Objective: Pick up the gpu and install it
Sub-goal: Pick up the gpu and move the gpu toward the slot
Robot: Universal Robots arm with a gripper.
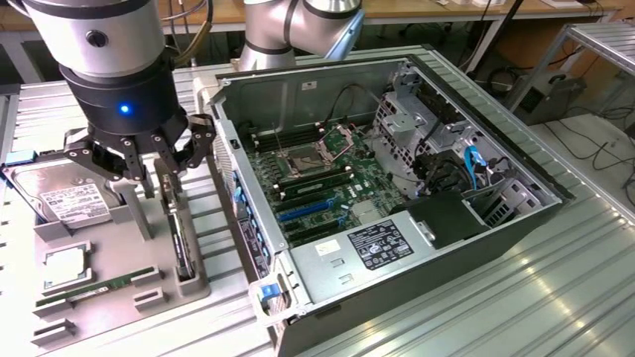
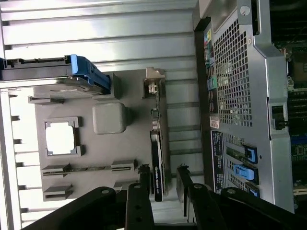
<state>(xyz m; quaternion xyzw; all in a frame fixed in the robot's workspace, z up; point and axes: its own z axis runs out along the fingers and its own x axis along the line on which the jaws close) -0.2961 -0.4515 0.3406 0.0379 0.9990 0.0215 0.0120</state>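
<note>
The gpu (image 1: 181, 232) is a thin black card standing edge-on in a slot of the grey holder tray (image 1: 109, 245), at the exterior view's left of the open PC case (image 1: 417, 82). In the wrist view the gpu (image 2: 157, 160) runs lengthwise, with its silver bracket (image 2: 153, 87) at the far end. My gripper (image 1: 157, 169) hangs above the card and is open. Its two black fingers (image 2: 143, 188) stand on either side of the card's edge, and the gripper (image 2: 163, 186) holds nothing. The motherboard's blue expansion slots (image 1: 303, 212) lie inside the case.
A silver hard drive (image 1: 68, 195) with a white label, a CPU (image 1: 62, 268) and a green RAM stick (image 1: 97, 287) share the holder tray. The case's side wall (image 1: 238, 186) rises close beside the gpu. Ribbed metal table surface (image 1: 516, 297) surrounds everything.
</note>
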